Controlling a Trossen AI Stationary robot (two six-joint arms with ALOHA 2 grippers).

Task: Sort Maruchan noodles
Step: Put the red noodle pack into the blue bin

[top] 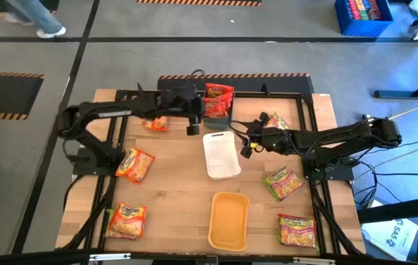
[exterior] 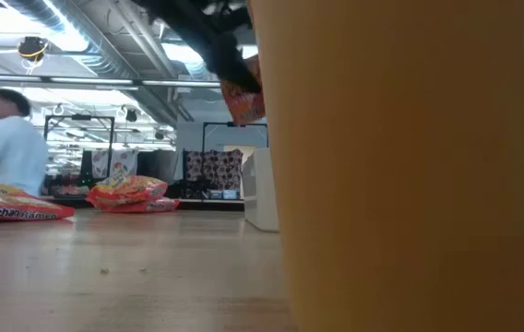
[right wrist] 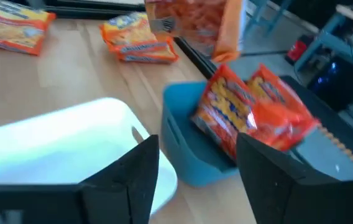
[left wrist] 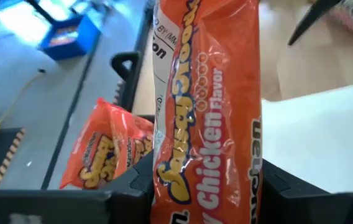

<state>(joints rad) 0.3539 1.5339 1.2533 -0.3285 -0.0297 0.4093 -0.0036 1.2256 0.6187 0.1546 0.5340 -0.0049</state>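
Readable print on the noodle packets and one floor sign

The orange packet [left wrist: 207, 112] filling the left wrist view carries "Chicken Flavor" in yellow-white letters running along its length, with a large, partly cut brand logo beside those words and the small black fragments "BY (M" and "on" on its white seam strip. In the low view, the flat packet [exterior: 13, 205] lying on the table's near left shows "MARUCHAN" in white along its red edge. In the high view, a white sign [top: 394, 235] on the floor, off the table's near right corner, bears large dark characters that look like "SA2"; smaller print elsewhere cannot be read.
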